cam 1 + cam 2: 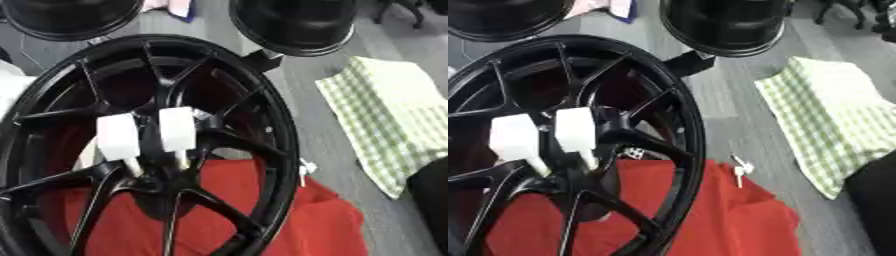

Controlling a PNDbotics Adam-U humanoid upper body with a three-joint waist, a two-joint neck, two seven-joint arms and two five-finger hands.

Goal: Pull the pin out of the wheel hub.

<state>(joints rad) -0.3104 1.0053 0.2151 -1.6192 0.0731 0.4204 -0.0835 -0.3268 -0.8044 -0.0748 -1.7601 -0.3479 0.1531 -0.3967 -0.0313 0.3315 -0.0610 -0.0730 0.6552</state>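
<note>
A large black spoked wheel [273, 125] lies tilted over a red cloth [297, 220] and fills the left of both views. At its hub [162, 182] two white block-shaped pin heads stand side by side, the left one [118, 136] and the right one [177, 129]. Each sits on a thin pale stem [133, 167] that goes down into the hub. Neither of my hands shows in either view. A small white pin-like piece [739, 170] lies on the cloth's edge, to the right of the rim.
Two more black wheels sit at the far edge, one at the top left [70, 17] and one at the top middle [293, 25]. A green checked cloth [394, 115] covers the grey floor on the right. A black shape [430, 192] enters at the lower right edge.
</note>
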